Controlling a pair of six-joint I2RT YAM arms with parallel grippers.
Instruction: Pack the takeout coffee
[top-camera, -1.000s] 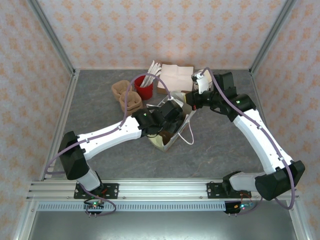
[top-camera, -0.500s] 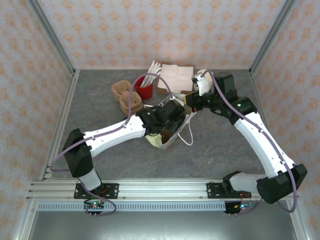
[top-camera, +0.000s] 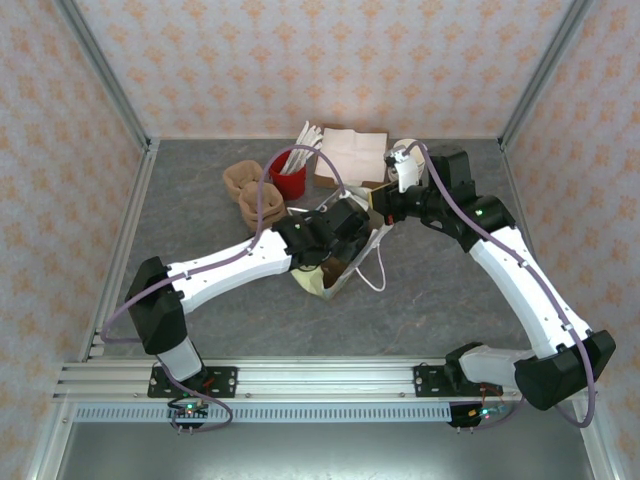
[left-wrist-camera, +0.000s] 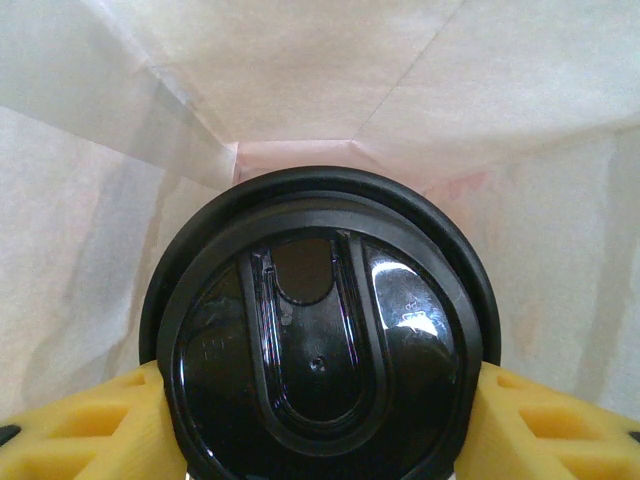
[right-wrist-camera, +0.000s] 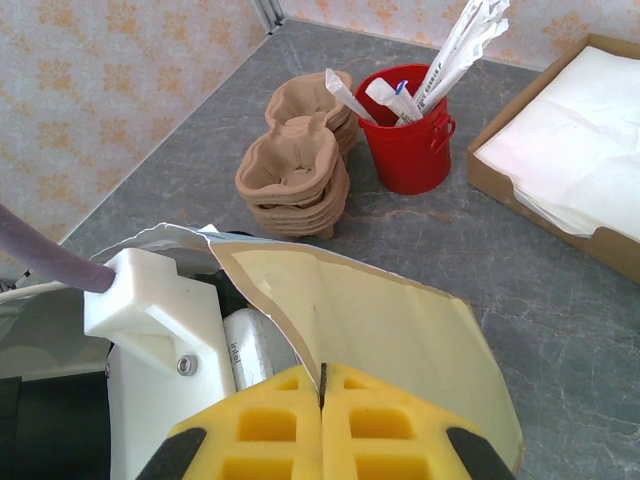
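Top external camera: above and behind the arm bases, looking down over the table (top-camera: 430, 290). Left wrist camera: inside the paper bag (left-wrist-camera: 300, 60), facing its bottom, very near the takeout coffee (left-wrist-camera: 320, 340) lid. Right wrist camera: close over the bag rim, facing the red bucket (right-wrist-camera: 410, 150) and cup-carrier stack (right-wrist-camera: 295, 180), both shared with the top view.

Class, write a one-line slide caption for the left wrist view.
Left gripper holds the lidded coffee cup between its yellow fingers inside the white paper bag.
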